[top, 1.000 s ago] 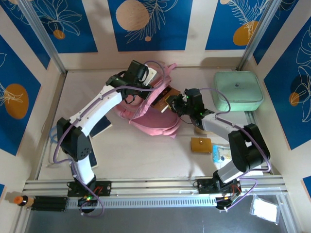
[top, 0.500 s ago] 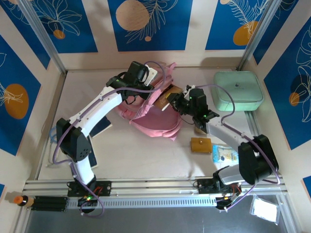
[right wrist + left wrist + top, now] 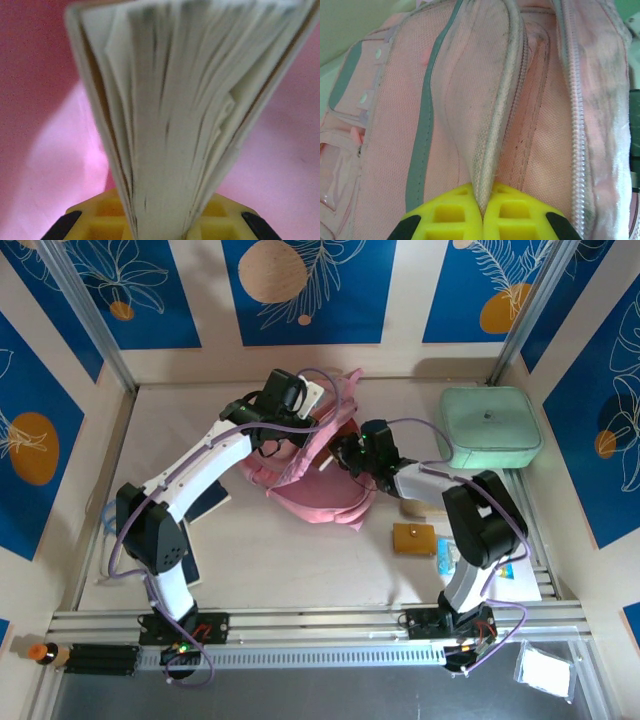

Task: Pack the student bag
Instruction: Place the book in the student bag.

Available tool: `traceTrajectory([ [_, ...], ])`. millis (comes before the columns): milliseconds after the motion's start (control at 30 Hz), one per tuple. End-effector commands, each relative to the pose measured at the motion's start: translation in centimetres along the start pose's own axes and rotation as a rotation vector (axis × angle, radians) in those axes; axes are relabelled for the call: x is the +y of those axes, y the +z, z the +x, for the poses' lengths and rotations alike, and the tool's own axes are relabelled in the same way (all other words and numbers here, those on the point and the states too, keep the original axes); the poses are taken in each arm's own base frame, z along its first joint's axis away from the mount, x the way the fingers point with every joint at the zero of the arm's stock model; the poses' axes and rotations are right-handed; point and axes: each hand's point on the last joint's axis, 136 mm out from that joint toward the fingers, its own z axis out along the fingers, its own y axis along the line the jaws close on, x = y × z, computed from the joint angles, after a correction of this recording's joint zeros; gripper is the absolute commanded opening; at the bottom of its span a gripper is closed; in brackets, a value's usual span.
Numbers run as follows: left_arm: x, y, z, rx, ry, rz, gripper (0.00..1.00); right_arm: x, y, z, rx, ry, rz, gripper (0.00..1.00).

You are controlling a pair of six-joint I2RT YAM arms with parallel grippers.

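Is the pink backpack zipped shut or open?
Open. Jaws of the left gripper pinch one zipper edge of the student bag, apart from the other edge, lining showing between.

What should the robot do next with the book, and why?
Probably slide the book a little deeper into the student bag, then let go. The right gripper pinches it with pink fabric on both sides, and the left gripper is shut on the bag's zipper edge, holding the opening up.
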Motion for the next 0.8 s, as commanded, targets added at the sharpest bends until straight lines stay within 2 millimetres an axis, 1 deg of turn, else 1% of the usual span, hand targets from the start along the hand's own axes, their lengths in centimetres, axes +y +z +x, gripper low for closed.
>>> traceTrajectory([
  [0,-1.4,-4.7,-6.1,-0.248,-0.002,0.053,0.0,1.8,1.7,-1.6,-0.079,0.015,-0.041,0.06],
  [33,-1.3,-4.8,-6.3,-0.252,0.0,0.047,0.0,1.7,2.4,-1.7,-0.08,0.027,-0.039,0.06],
  [200,-0.8,-5.6,-6.9,-0.275,0.0,0.023,0.0,2.7,5.2,-2.1,-0.078,0.039,-0.07,0.07],
  [300,-0.7,-5.4,-6.9,-0.275,0.001,0.021,0.0,2.8,6.2,-2.1,-0.103,0.031,-0.078,0.08],
  [400,-0.4,-5.2,-6.8,-0.27,-0.006,0.01,0.0,3.0,7.0,-1.9,-0.084,0.03,-0.085,0.12],
  [467,-0.4,-5.1,-6.8,-0.269,-0.007,0.014,0.0,2.9,7.3,-1.6,-0.068,0.03,-0.075,0.2],
  [500,-0.3,-5.1,-6.8,-0.269,-0.009,0.013,0.0,2.5,7.3,-1.4,-0.057,0.034,-0.064,0.25],
  [567,-0.2,-5.0,-6.7,-0.266,-0.009,0.009,0.0,1.9,6.9,-1.3,-0.046,0.065,-0.037,0.41],
  [600,-0.1,-4.9,-6.6,-0.267,-0.011,0.007,0.0,1.8,6.5,-1.3,-0.042,0.072,-0.038,0.47],
  [667,0.1,-4.7,-6.5,-0.263,-0.015,0.002,0.0,2.6,5.3,-1.3,-0.044,0.051,-0.065,0.57],
  [700,0.2,-4.6,-6.4,-0.259,-0.02,-0.001,0.0,2.6,4.6,-1.4,-0.042,0.048,-0.053,0.64],
  [767,0.4,-4.3,-6.2,-0.251,-0.025,-0.004,0.0,2.8,3.0,-1.3,-0.031,0.035,-0.029,0.72],
])
